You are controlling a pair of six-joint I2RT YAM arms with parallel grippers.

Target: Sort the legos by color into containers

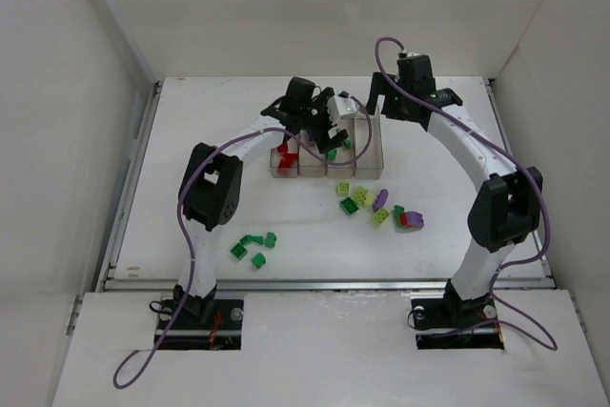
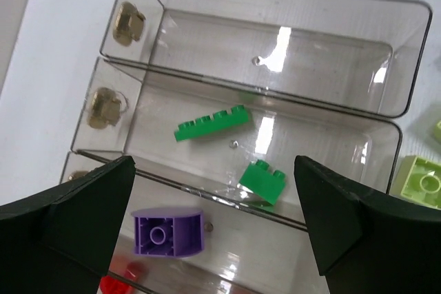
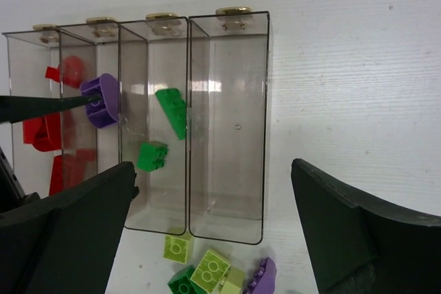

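The containers (image 3: pixel 231 170) are four clear bins in a row (image 1: pixel 370 157). One end bin holds red legos (image 3: pixel 43 132), and the third holds two green legos (image 2: pixel 210 122). The fourth bin (image 2: pixel 310 67) has nothing in it. A purple lego (image 2: pixel 167 232) sits loose in the second bin, between the wide-apart fingers of my left gripper (image 2: pixel 213 164), close to one finger (image 2: pixel 83 218). It also shows as the purple lego (image 3: pixel 103 100) in the right wrist view. My left gripper (image 1: pixel 322 126) hovers over the bins. My right gripper (image 3: pixel 213 166) is open above the fourth bin, holding nothing.
Loose yellow-green, green, purple and red legos (image 1: pixel 376 205) lie on the table just in front of the bins. Four green legos (image 1: pixel 253 247) lie near the left arm. White walls enclose the table on three sides.
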